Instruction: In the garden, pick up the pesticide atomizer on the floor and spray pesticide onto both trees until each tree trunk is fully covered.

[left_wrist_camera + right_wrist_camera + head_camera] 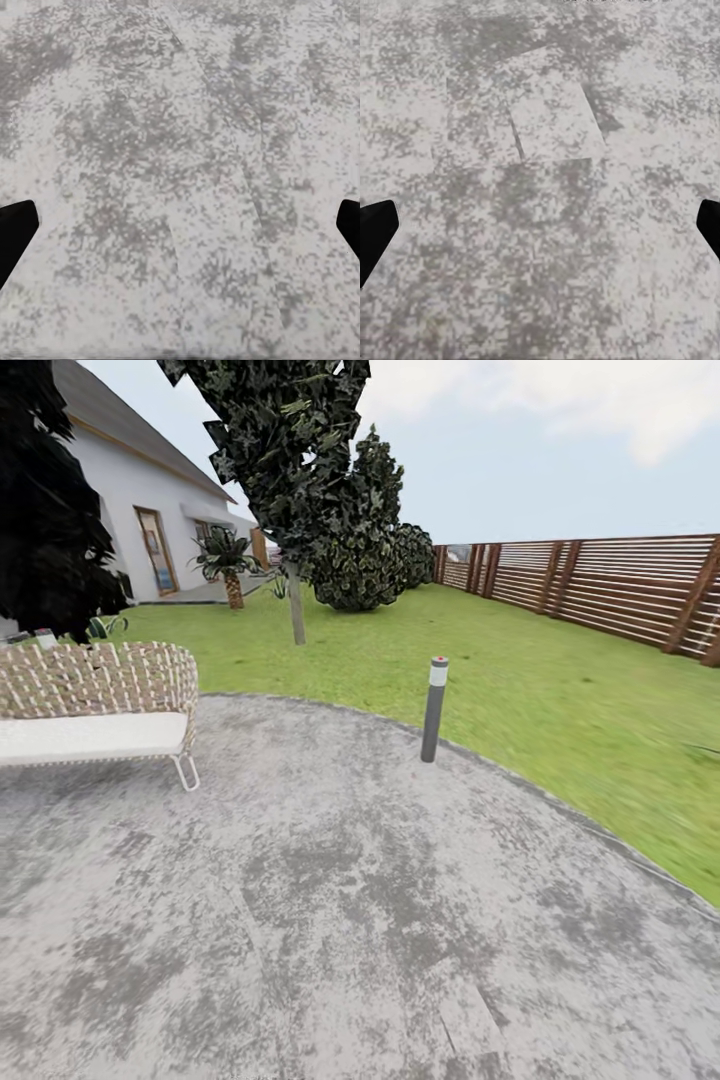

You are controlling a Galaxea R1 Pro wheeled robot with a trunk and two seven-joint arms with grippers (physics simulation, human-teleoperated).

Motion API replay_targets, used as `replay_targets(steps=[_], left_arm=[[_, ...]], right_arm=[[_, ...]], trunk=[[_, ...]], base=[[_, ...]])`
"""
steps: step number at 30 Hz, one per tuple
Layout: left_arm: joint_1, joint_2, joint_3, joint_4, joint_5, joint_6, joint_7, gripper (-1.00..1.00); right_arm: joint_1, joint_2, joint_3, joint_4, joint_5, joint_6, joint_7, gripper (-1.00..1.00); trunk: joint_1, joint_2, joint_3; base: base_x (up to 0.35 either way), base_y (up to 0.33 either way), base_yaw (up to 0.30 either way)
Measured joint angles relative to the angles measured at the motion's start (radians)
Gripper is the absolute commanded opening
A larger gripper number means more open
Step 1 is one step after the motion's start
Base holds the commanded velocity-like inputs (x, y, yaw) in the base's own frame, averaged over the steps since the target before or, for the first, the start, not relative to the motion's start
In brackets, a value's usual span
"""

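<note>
Both end effectors hang over mottled grey stone paving: the left end effector and the right end effector each show two dark fingertips at opposite edges of their wrist views, spread wide with nothing between them. One woven bench with a white cushion stands at the paving's left edge. One grey bollard light stands at the paving's curved far edge, where the lawn begins. One thin trunk rises from the grass beyond, with dark leafy trees behind it and one short palm near one white house. One slatted brown fence bounds the lawn on the right. Between bench and bollard the paving lies open.
</note>
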Motion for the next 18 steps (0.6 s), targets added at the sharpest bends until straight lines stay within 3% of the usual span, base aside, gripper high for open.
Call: replay_targets(steps=[18], left_arm=[[0.000,0.000,0.000,0.000,0.000,0.000,0.000,1.00]], right_arm=[[0.000,0.000,0.000,0.000,0.000,0.000,0.000,1.00]], trunk=[[0.069,-0.126,-0.056]], base=[[0.000,0.000,0.280]])
